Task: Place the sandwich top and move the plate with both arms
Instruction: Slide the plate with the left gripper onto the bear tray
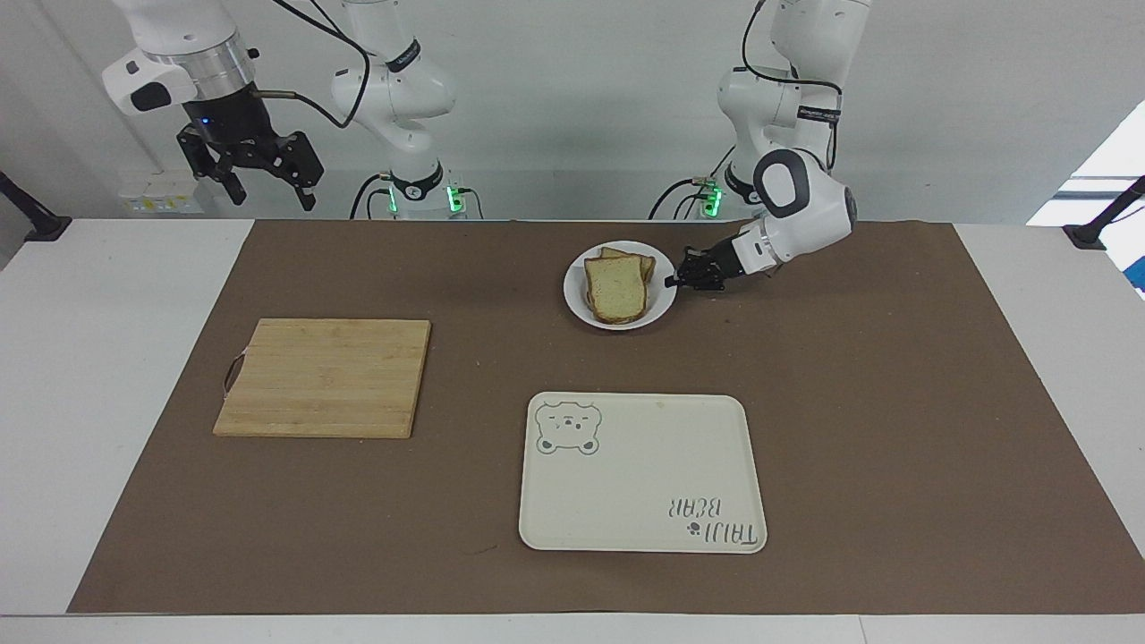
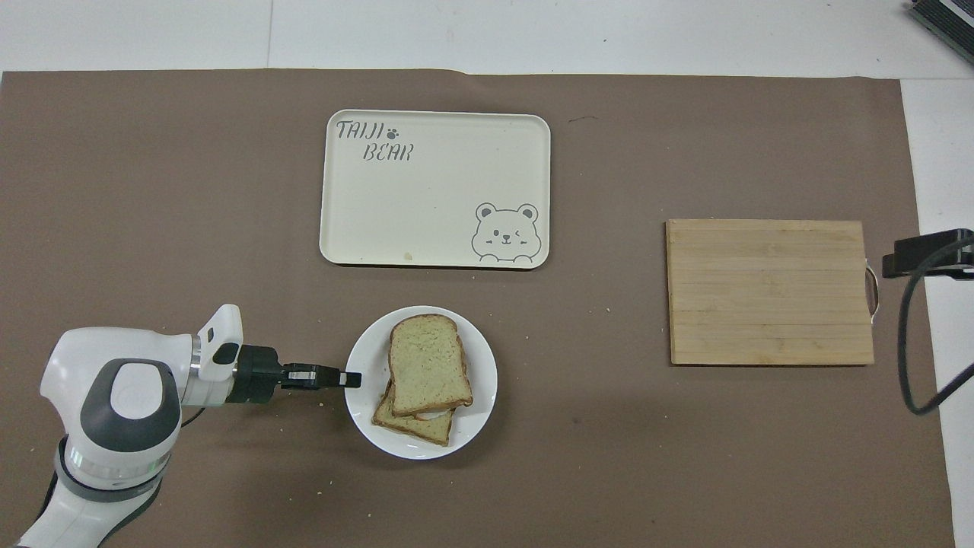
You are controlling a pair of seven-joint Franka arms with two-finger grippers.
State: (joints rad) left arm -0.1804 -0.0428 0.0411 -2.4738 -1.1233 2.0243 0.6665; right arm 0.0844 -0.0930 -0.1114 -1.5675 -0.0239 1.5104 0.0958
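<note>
Sandwich top on plate — left end effector pinching its rim, right end effector spread, aloft.

The sandwich top hides most of the lower slice and whatever lies between them.

Tan sandwich top lies askew on white plate, seemingly lifted
</note>
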